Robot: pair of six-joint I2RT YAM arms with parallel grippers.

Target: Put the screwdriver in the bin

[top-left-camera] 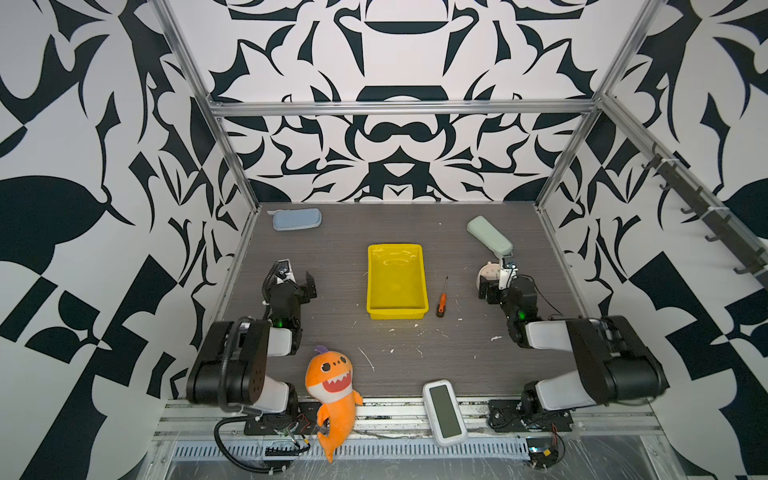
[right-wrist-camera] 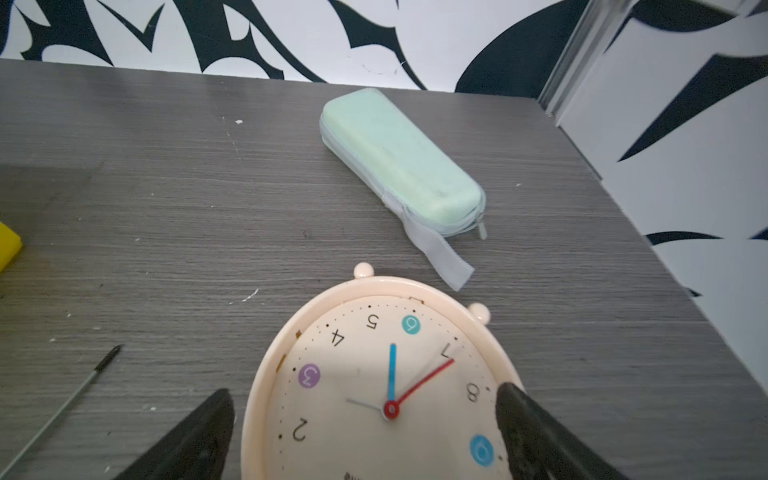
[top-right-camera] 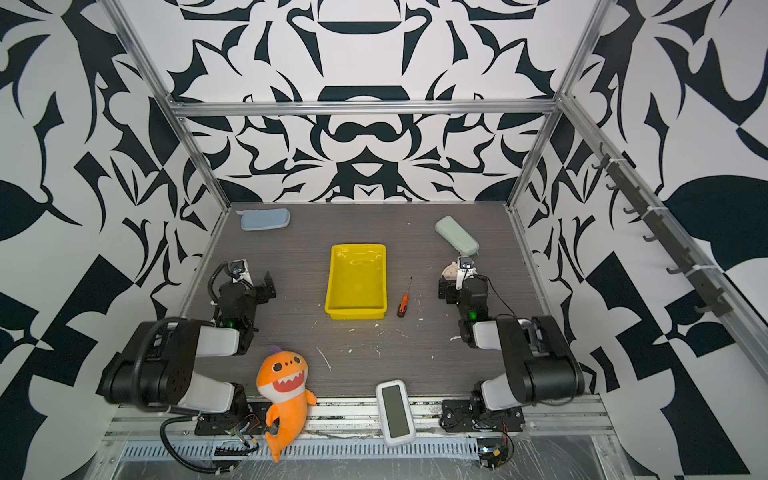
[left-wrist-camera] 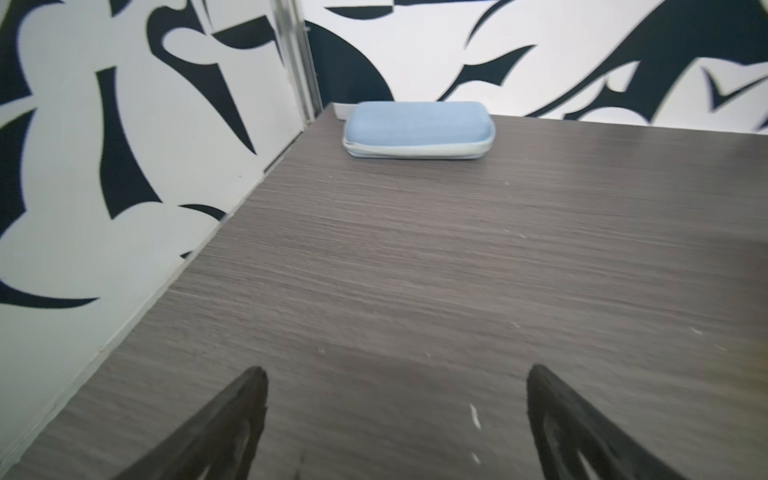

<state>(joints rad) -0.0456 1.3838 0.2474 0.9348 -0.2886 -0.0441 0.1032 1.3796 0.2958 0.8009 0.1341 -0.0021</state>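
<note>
The screwdriver (top-left-camera: 441,300) (top-right-camera: 403,302), orange-handled with a thin dark shaft, lies flat on the table just right of the bin, tip pointing to the back. Only its shaft (right-wrist-camera: 62,399) shows in the right wrist view. The yellow bin (top-left-camera: 397,282) (top-right-camera: 356,282) sits empty at the table's centre; a corner of it (right-wrist-camera: 8,249) shows at the edge of the right wrist view. My right gripper (top-left-camera: 496,283) (right-wrist-camera: 363,392) is open over a clock face, to the right of the screwdriver. My left gripper (top-left-camera: 298,280) (left-wrist-camera: 397,382) hangs open over bare table, left of the bin.
A cream alarm clock (right-wrist-camera: 382,374) (top-left-camera: 487,272) lies face up under the right gripper. A pale green case (top-left-camera: 489,235) lies behind it and a pale blue case (top-left-camera: 297,219) at the back left. An orange shark plush (top-left-camera: 330,386) and a white screen device (top-left-camera: 444,411) sit at the front edge.
</note>
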